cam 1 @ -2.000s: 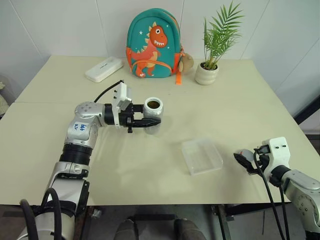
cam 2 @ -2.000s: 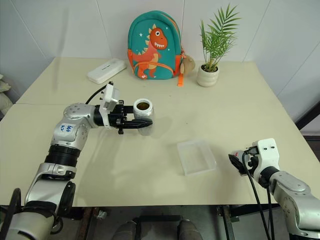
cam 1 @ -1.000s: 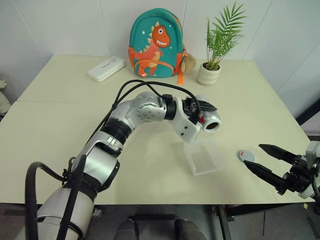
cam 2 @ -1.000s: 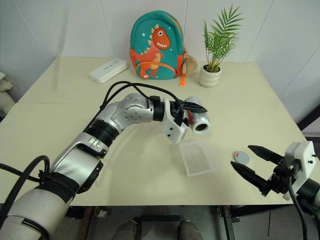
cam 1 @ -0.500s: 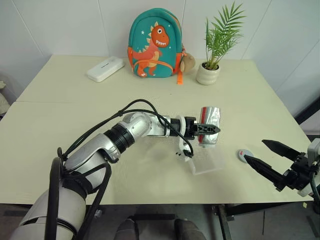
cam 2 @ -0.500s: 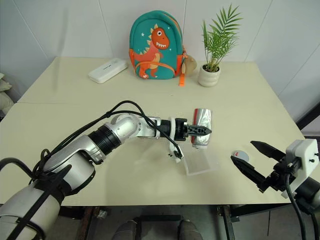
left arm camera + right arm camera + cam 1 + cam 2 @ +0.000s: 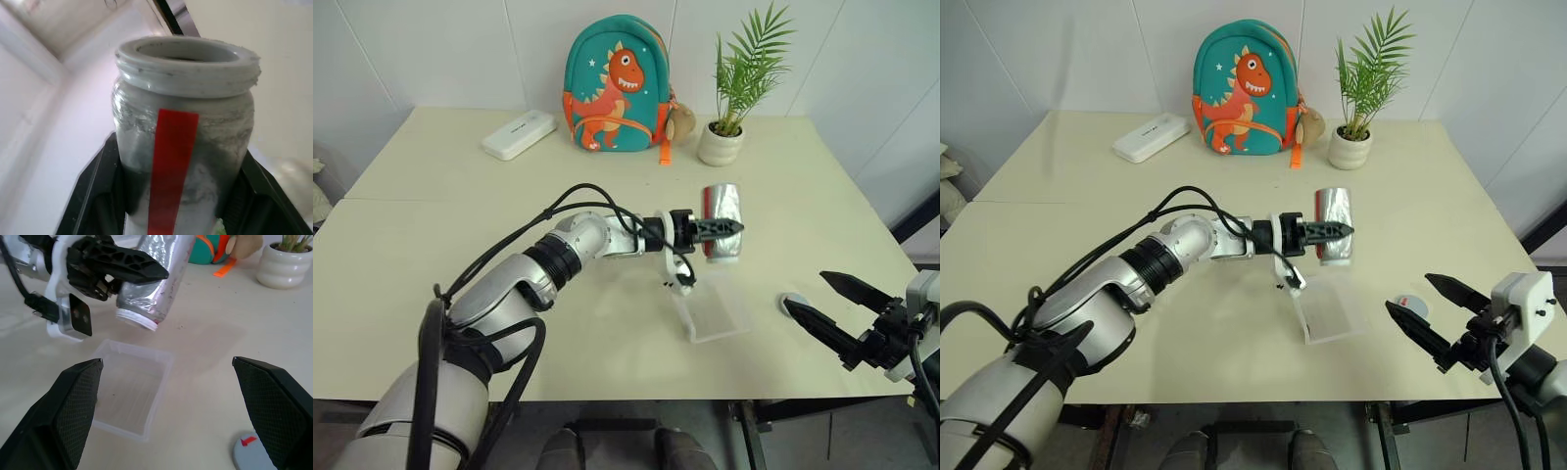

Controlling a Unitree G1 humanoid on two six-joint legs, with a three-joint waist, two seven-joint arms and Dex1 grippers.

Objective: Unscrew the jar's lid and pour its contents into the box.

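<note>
The left claw (image 7: 729,228) is clamped tight around the jar (image 7: 722,221) and is holding it in the air over the far edge of the box (image 7: 713,306), near the middle of the desk (image 7: 431,245). Two seconds back that jar was standing upright in the same grip, well to the left with its mouth up; a second ago it was lying sideways over the box; half a second ago it was already tipped mouth-down, and now it is sitting a touch farther and higher in the picture, still inverted. The right wrist view is showing its open white rim (image 7: 137,319) pointing down and toward the clear box (image 7: 128,394), with a gap between the two. Whether anything is falling out, I cannot tell.

Moving right, the lid (image 7: 1410,306) is lying flat on the desk, red mark up, just right of the box. The right claw (image 7: 830,301) is hanging at the near right with its jaws spread wide, holding nothing, much as it was a second ago.
</note>
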